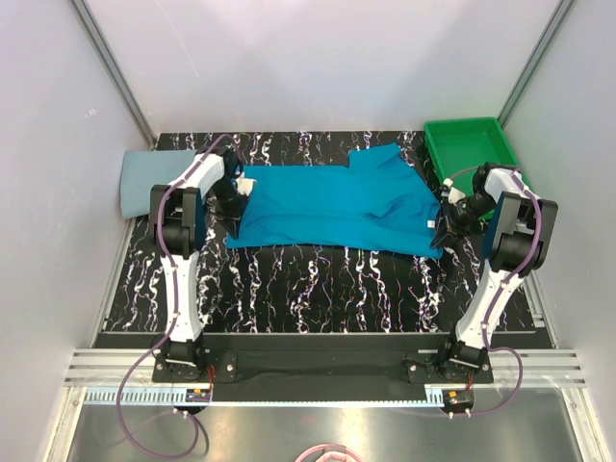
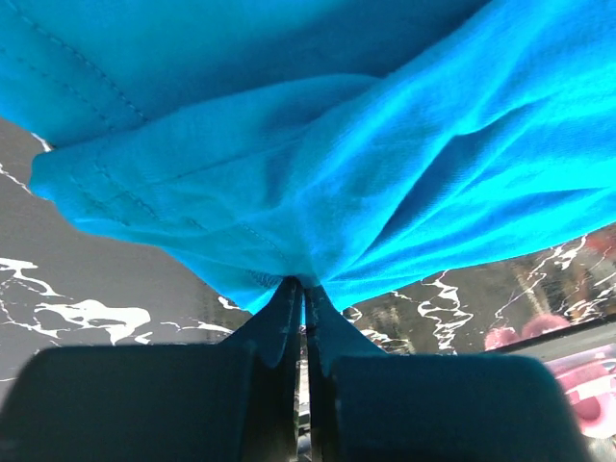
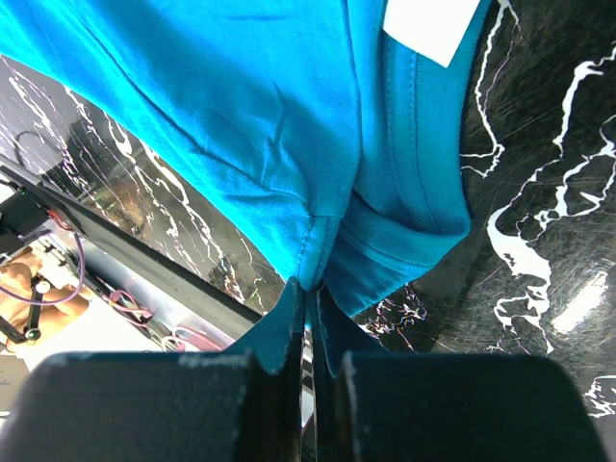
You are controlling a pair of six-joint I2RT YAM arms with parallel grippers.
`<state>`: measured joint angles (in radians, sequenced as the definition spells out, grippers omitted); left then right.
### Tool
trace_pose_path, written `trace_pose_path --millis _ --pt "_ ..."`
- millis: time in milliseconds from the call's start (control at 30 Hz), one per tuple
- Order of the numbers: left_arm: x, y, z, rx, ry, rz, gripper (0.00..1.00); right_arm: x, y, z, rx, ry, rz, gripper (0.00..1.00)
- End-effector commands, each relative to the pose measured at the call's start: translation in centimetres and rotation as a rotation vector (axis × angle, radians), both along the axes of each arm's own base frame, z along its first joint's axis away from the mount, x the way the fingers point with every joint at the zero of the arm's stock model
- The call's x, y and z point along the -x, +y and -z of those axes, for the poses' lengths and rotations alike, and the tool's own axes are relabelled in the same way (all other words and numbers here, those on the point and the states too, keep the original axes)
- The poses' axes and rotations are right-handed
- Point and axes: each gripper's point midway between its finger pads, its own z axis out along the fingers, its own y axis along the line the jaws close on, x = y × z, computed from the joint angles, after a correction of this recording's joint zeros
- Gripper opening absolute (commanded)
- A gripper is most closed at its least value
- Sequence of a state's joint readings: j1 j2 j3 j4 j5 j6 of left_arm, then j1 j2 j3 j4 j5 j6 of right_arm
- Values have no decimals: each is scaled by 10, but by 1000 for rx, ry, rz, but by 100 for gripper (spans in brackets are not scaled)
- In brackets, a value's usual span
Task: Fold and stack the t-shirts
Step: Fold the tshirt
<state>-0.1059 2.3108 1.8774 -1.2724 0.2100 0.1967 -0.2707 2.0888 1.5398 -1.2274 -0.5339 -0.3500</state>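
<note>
Cloth of the bright teal-blue t-shirt [image 1: 337,207] lies spread on the black marbled tabletop [image 1: 318,279], just to the left of the green plastic tray [image 1: 467,125]. One sleeve points towards the back wall. The edge of the shirt nearest the tray is gripped by the right end effector [image 1: 445,226], which stands close to the tray's near left corner. In the right wrist view its fingers [image 3: 289,322] are pressed almost together, with a folded hem of the shirt pinched between them. A white label [image 3: 433,24] shows on the cloth above the hem.

At the shirt edge farthest from the tray is the left end effector [image 1: 234,199]. In the left wrist view its fingers [image 2: 279,318] are also nearly closed, and a bunch of the teal cloth is caught between the tips, with creases spreading out from that point.

The pale grey-blue t-shirt [image 1: 149,181] lies well apart from the tray, at the opposite left end of the tabletop beyond the left arm. It is partly off the black surface, and no end effector touches it.
</note>
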Motion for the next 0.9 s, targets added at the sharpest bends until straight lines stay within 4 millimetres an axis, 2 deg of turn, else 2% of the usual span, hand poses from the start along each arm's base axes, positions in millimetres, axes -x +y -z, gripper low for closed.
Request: trace_pose_path --millis 0,133,333,500,733,767,800,867 --pt "2 0 -11 23 -14 4 0 -6 -4 -7 4 -18 12 0" --pt "5 10 -16 13 -18 -14 0 -2 -6 -7 17 -15 0 0" --pt "3 27 -18 -13 -28 -23 0 8 -11 5 57 19 -14 0" --pt "4 30 -18 -10 -23 -16 0 17 -13 17 62 81 -21 0" --pt "9 38 -18 -42 -12 2 0 26 -11 22 55 120 -27 1" --pt "9 38 -19 -41 -11 -6 0 29 -10 22 51 131 -25 3" --pt "9 38 -20 -39 -13 -5 0 28 -10 22 53 125 -23 14" --pt "6 38 -25 -39 -29 -8 10 27 -13 17 72 110 -25 24"
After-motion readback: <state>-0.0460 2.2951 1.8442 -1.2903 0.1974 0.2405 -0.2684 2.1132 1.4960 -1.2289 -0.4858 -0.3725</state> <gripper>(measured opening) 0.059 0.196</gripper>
